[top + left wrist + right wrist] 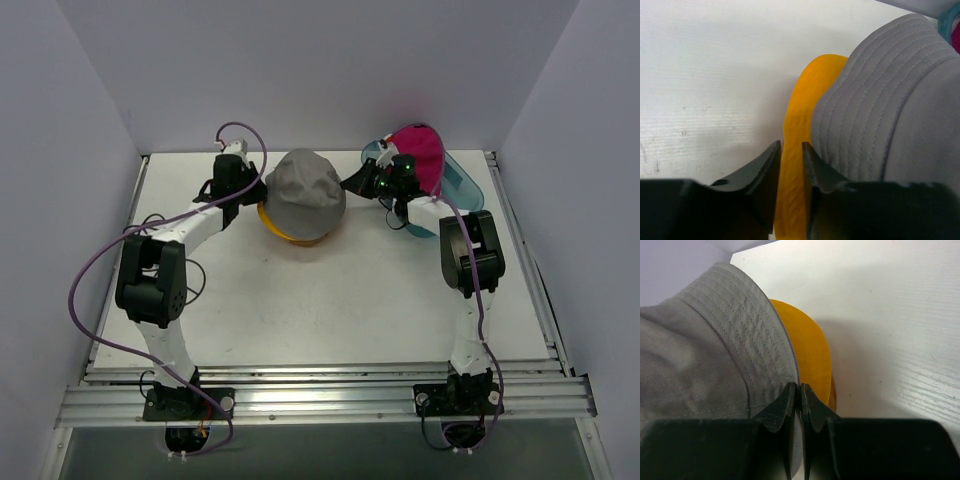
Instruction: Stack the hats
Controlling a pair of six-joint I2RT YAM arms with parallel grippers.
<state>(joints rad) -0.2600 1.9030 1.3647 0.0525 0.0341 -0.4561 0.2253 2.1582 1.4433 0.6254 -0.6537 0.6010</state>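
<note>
A grey fabric bucket hat [305, 190] sits crown-up over a mustard yellow hat [290, 238] at upper centre; a magenta cap [425, 150] lies upper right.

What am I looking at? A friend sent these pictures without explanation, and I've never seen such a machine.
Two robot arms stand on a white table. One picture looks down from above; the other two come from cameras on the wrists, black fingers in view. A grey hat sits on a yellow hat; a magenta cap lies back right. The right gripper is shut on the grey brim. The left gripper has its fingers slightly apart astride the yellow brim.
</note>
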